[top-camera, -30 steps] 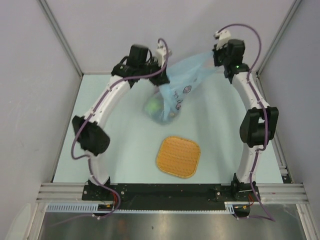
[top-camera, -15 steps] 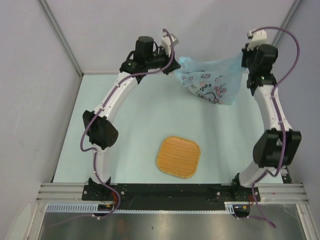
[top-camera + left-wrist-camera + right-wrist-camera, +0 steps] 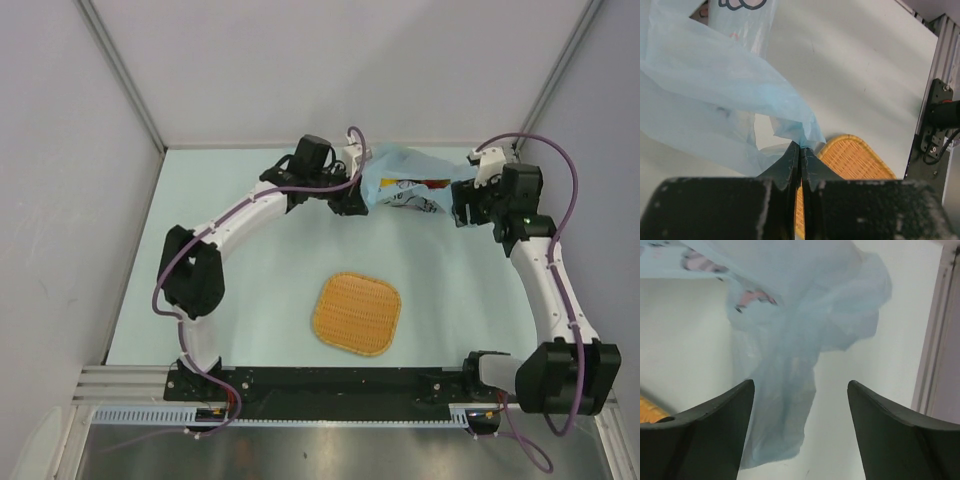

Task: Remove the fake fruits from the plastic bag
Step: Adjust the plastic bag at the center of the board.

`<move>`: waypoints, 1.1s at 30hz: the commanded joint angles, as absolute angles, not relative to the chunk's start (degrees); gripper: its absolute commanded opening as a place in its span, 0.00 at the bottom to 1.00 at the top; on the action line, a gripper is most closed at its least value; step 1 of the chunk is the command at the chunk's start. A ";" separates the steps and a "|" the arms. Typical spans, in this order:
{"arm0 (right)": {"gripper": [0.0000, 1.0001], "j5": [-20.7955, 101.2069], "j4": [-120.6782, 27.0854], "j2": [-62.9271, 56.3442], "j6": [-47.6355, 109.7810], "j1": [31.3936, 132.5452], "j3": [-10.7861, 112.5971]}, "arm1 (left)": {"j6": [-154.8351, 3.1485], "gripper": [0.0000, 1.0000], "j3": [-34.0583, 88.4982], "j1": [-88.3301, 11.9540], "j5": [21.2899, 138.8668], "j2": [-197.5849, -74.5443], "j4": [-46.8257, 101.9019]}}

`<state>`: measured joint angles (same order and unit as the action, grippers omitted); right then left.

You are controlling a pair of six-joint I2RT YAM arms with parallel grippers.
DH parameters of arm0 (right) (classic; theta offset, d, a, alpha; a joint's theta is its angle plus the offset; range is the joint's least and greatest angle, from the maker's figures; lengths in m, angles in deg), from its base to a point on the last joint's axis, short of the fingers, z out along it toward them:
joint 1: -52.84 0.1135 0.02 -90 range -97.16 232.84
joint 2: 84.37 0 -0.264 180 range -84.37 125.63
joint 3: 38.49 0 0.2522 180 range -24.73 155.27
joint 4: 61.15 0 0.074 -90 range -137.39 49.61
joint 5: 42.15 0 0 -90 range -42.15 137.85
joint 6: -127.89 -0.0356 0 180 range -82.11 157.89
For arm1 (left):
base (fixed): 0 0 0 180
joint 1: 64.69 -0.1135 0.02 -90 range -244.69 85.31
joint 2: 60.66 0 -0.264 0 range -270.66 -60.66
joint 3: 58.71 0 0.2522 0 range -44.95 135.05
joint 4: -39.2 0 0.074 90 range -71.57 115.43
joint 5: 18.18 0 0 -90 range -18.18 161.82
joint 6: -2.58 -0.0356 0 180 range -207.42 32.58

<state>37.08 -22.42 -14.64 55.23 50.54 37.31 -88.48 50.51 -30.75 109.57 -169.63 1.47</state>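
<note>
The plastic bag [image 3: 400, 170] is pale blue with a small print and hangs crumpled above the far middle of the table, between both grippers. A yellow and red patch [image 3: 415, 185] shows through its film; I cannot make out single fake fruits. My left gripper [image 3: 362, 196] is at the bag's left end. In the left wrist view that gripper [image 3: 801, 146] is shut on a pinched fold of the bag [image 3: 715, 95]. My right gripper [image 3: 460, 205] is at the bag's right end. In the right wrist view it [image 3: 800, 385] stands open, and the bag [image 3: 790, 315] hangs loose ahead of its fingers.
A woven orange tray [image 3: 356, 314] lies near the table's front middle, with nothing on it; it also shows past the left fingers [image 3: 850, 160]. Grey walls close the table on the left, back and right. A metal rail [image 3: 935, 115] runs along the near edge.
Both arms have come down and toward the near side, and the bag has dropped from its raised, stretched position and hangs slack from the left gripper. The right gripper has opened and let go of the bag.
</note>
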 commanded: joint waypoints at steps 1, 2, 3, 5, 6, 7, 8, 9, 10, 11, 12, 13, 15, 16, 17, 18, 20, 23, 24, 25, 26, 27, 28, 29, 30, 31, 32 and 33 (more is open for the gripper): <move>0.82 36.32 -19.09 -21.08 58.01 57.56 44.35 | -83.91 0.06 51.99 -31.11 110.93 -164.64 6.71; 0.83 37.73 -19.61 -21.53 58.19 59.15 44.88 | -82.78 0.06 52.08 -31.11 110.67 -164.46 6.80; 0.85 39.22 -20.92 -21.88 58.36 60.65 45.58 | -82.24 0.06 52.26 -31.11 110.49 -164.28 7.06; 0.85 41.34 -22.16 -22.06 58.54 64.35 46.72 | -80.67 0.06 52.70 -31.11 110.40 -164.02 7.33; 0.85 40.91 -22.69 -21.54 58.37 65.05 48.03 | -80.13 0.06 52.87 -31.11 110.75 -163.84 7.59; 0.85 39.86 -22.61 -20.23 58.28 65.67 48.74 | -79.26 0.05 53.31 -31.11 110.84 -163.76 7.77; 0.85 39.85 -22.61 -19.43 58.28 66.02 49.18 | -78.99 0.05 53.66 -31.11 110.84 -163.67 7.68; 0.74 39.94 -23.22 -18.64 58.63 66.37 49.45 | -78.99 0.04 54.01 -31.11 110.93 -163.58 7.42; 0.65 40.11 -23.57 -16.80 59.33 66.55 49.45 | -79.33 0.03 54.54 -31.11 110.75 -163.58 7.33; 0.56 40.11 -24.01 -15.74 60.64 67.25 49.45 | -79.51 0.02 54.89 -31.20 110.58 -163.67 6.98; 0.40 40.03 -25.06 -14.60 61.17 67.60 49.45 | -79.77 0.01 55.24 -31.20 110.14 -163.75 6.80; 0.31 39.85 -25.76 -13.20 61.53 67.78 49.45 | -79.86 0.01 55.59 -31.20 110.14 -163.93 6.80; 0.12 40.81 -28.13 -8.98 61.88 68.83 49.54 | -79.95 0.00 55.95 -31.20 110.14 -164.10 6.89; 0.07 41.69 -28.75 -7.66 61.97 69.10 49.80 | -80.04 0.00 56.12 -31.20 110.22 -164.19 6.72; 0.04 41.61 -29.46 -5.21 62.32 69.71 50.32 | -80.04 0.00 56.21 -31.20 110.23 -164.37 6.63; 0.00 41.26 -30.16 -4.40 62.32 69.89 50.42 | -80.13 0.00 56.30 -31.29 110.14 -164.37 6.45; 0.00 40.20 -31.39 -3.17 62.06 70.42 50.42 | -80.22 0.00 56.65 -31.38 110.14 -164.54 6.45; 0.00 39.76 -32.27 -1.41 62.23 72.09 50.42 | -79.95 0.00 57.35 -31.46 110.23 -165.07 6.45; 0.00 40.89 -32.36 -0.01 62.23 72.79 50.42 | -79.78 0.00 57.53 -31.46 110.31 -165.25 6.71; 0.00 41.77 -32.54 0.79 61.97 72.79 50.42 | -79.25 0.00 57.88 -31.55 110.31 -165.60 6.80; 0.00 43.09 -33.67 1.66 61.53 72.79 50.33 | -78.90 0.00 57.97 -31.73 110.49 -165.69 7.06; 0.00 46.93 -34.90 3.76 60.92 72.62 49.63 | -78.55 0.00 58.06 -31.64 110.58 -165.86 7.59; 0.00 49.14 -36.30 4.74 59.61 72.18 49.19 | -78.02 0.00 58.23 -31.81 110.84 -165.86 7.77; 0.00 51.51 -39.28 5.97 58.90 71.74 48.93 | -77.84 0.00 58.15 -31.82 111.10 -165.86 7.94; 0.00 54.50 -40.35 7.11 58.20 71.39 48.84 | -77.58 0.00 58.32 -31.82 111.28 -165.86 8.12; 0.00 55.40 -41.32 9.38 56.19 70.08 48.84 | -77.23 0.00 58.67 -31.99 111.37 -165.86 8.12; 0.00 55.75 -42.28 10.28 55.30 69.46 48.84 | -76.97 0.00 58.67 -32.08 111.54 -165.95 8.29; 0.00 56.02 -42.21 11.24 54.16 69.11 48.84 | -76.70 0.00 58.67 -32.25 111.54 -165.95 8.64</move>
<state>48.60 -35.99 7.13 59.17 71.67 48.68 -79.02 55.69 -31.50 109.62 -167.22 6.08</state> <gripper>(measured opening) 0.009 0.006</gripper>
